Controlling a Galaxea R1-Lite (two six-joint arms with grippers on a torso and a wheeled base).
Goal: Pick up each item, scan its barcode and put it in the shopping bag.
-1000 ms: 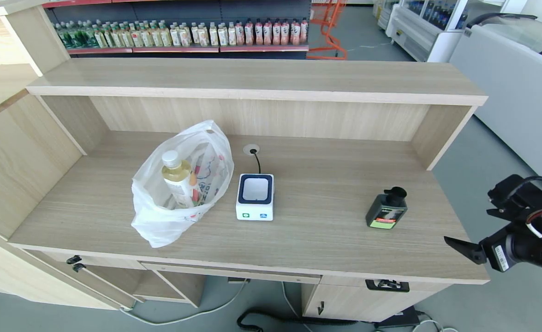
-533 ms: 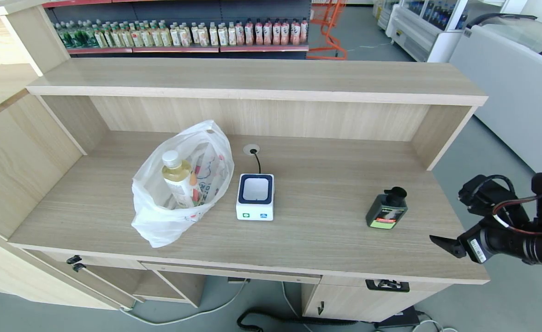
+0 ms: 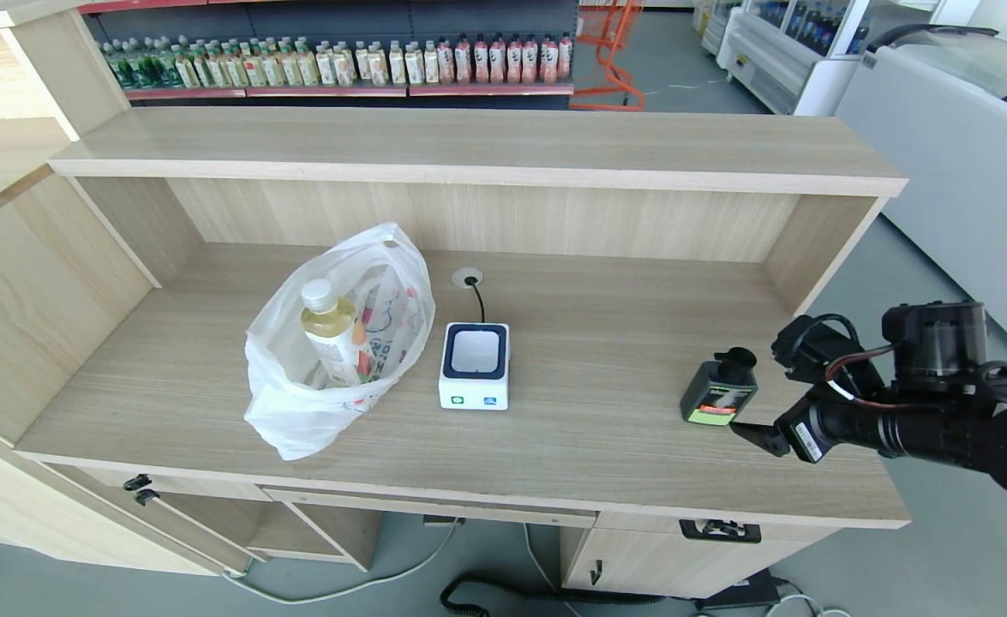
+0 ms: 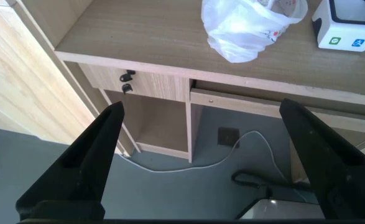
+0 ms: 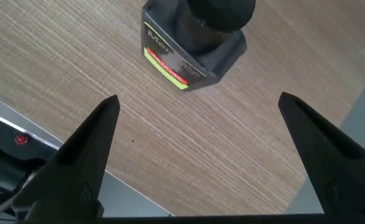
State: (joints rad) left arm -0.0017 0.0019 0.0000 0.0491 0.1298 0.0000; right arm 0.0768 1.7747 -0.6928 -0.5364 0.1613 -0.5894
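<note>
A small dark bottle (image 3: 719, 387) with a black pump cap and a red-green label stands upright on the right part of the wooden counter (image 3: 606, 428). My right gripper (image 3: 764, 411) is just to its right, low over the counter and open. In the right wrist view the bottle (image 5: 194, 43) lies just beyond the spread fingers of the right gripper (image 5: 198, 102), untouched. The white shopping bag (image 3: 336, 343) stands on the left with a tea bottle (image 3: 332, 334) inside. The white scanner (image 3: 475, 366) sits beside it. My left gripper (image 4: 202, 104) hangs open, off the counter's front edge.
The counter has a raised back shelf (image 3: 477, 146) and side walls. A cable runs from the scanner to a hole (image 3: 467, 277) behind it. Under the front edge are a drawer (image 4: 257, 102) and open cabinets. Bare counter lies between scanner and dark bottle.
My right arm has swung in from the counter's right end to the left and forward, bringing its open gripper close beside the dark bottle. Bag, scanner and bottle have not moved.
</note>
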